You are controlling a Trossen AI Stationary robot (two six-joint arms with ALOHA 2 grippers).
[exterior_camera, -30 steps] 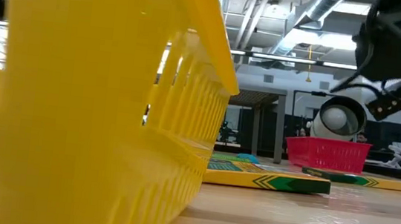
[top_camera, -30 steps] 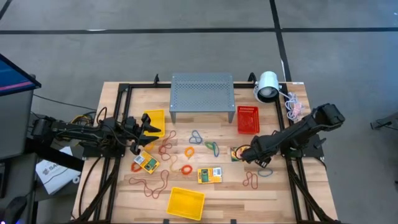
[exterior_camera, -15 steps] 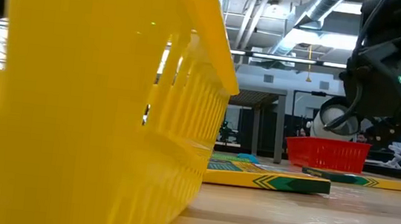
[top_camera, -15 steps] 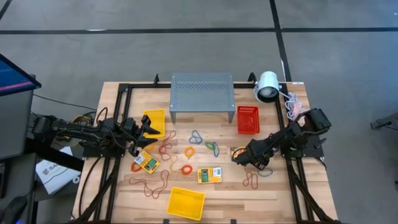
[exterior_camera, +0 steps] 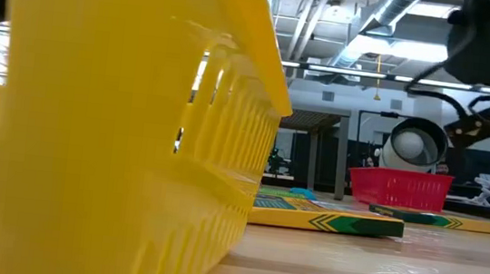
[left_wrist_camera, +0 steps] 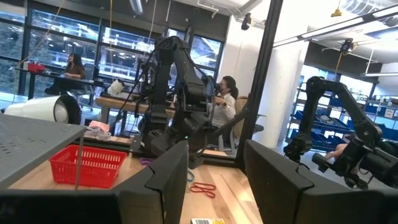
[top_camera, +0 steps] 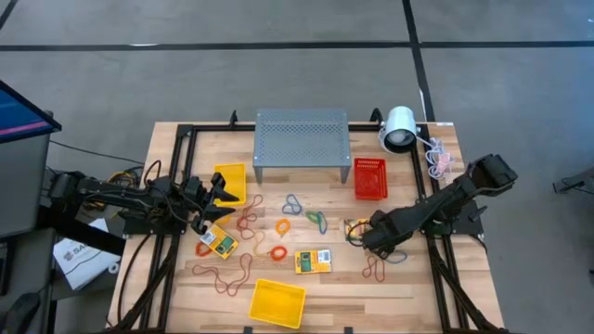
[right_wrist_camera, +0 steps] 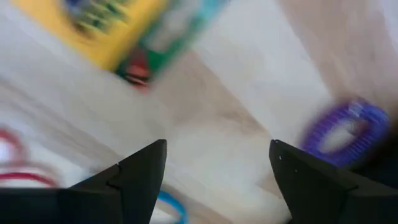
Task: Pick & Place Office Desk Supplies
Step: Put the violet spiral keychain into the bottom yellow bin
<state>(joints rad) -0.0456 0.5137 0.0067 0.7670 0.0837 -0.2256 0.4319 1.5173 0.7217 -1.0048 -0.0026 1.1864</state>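
Three yellow-and-green crayon boxes lie flat on the table: one at the left [top_camera: 216, 242], one in the middle [top_camera: 313, 261], one at the right [top_camera: 354, 227]. Several rubber bands [top_camera: 283, 225] lie scattered around them. My right gripper [top_camera: 366, 239] points down, open, just beside the right crayon box [right_wrist_camera: 118, 31], above bare wood with a purple band [right_wrist_camera: 345, 130] to one side. My left gripper [top_camera: 221, 193] waits open at the table's left, pointing about level [left_wrist_camera: 216, 149] across the table, with nothing between its fingers.
A yellow bin [top_camera: 230, 183] sits by my left gripper and another [top_camera: 277, 302] at the near edge. A red basket [top_camera: 370, 178], the grey perforated stand [top_camera: 301, 139] and the white lamp [top_camera: 399, 128] stand at the back. People sit in the room beyond.
My right arm has swung: its elbow drew in toward the table and went back out, and the gripper has turned and tipped above the right crayon box, ending slightly nearer the near edge. Its fingers have stayed open. My left arm has kept still.
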